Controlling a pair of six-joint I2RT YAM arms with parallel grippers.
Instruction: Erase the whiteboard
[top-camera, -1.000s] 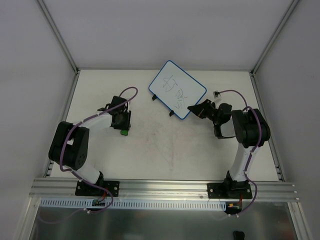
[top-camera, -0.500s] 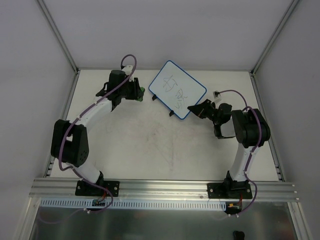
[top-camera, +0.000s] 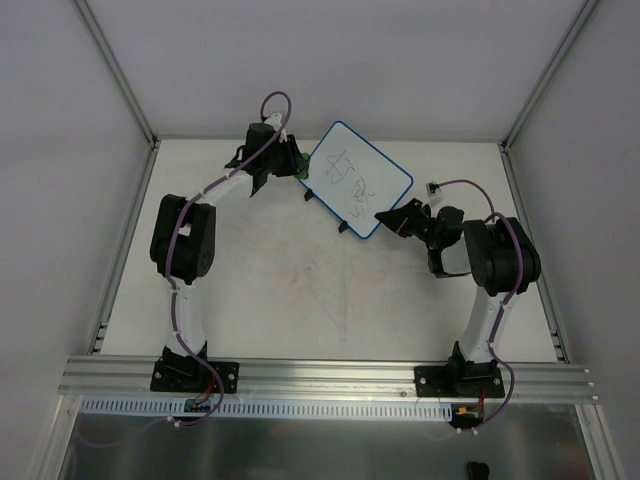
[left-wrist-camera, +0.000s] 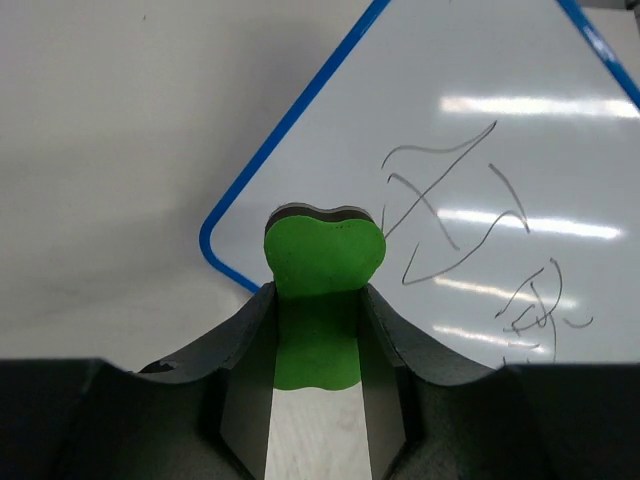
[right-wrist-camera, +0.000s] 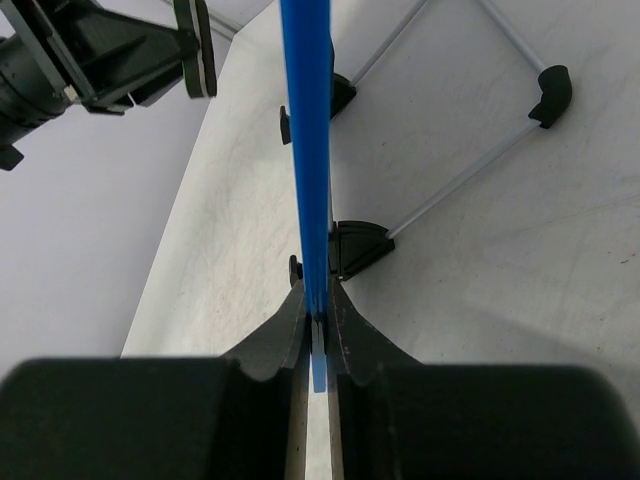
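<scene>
The whiteboard (top-camera: 355, 178), white with a thin blue rim and black scribbles, sits tilted at the back of the table. My left gripper (top-camera: 300, 170) is shut on a green eraser (left-wrist-camera: 322, 260) and holds it over the board's left corner (left-wrist-camera: 215, 245), just left of the scribbles (left-wrist-camera: 450, 220). My right gripper (top-camera: 388, 218) is shut on the board's near right corner. In the right wrist view the blue rim (right-wrist-camera: 305, 150) runs edge-on up from between the fingers, with black feet (right-wrist-camera: 355, 247) beside it.
A wire stand (right-wrist-camera: 480, 90) lies under the board on the table. A small white connector (top-camera: 434, 186) sits on my right arm's wrist, right of the board. Enclosure posts (top-camera: 115, 70) and walls ring the table; an aluminium rail (top-camera: 330, 375) runs along the near edge.
My left arm has swung from the table's left middle up and right to the board's left corner, carrying the green eraser. The right gripper and the board have stayed put.
</scene>
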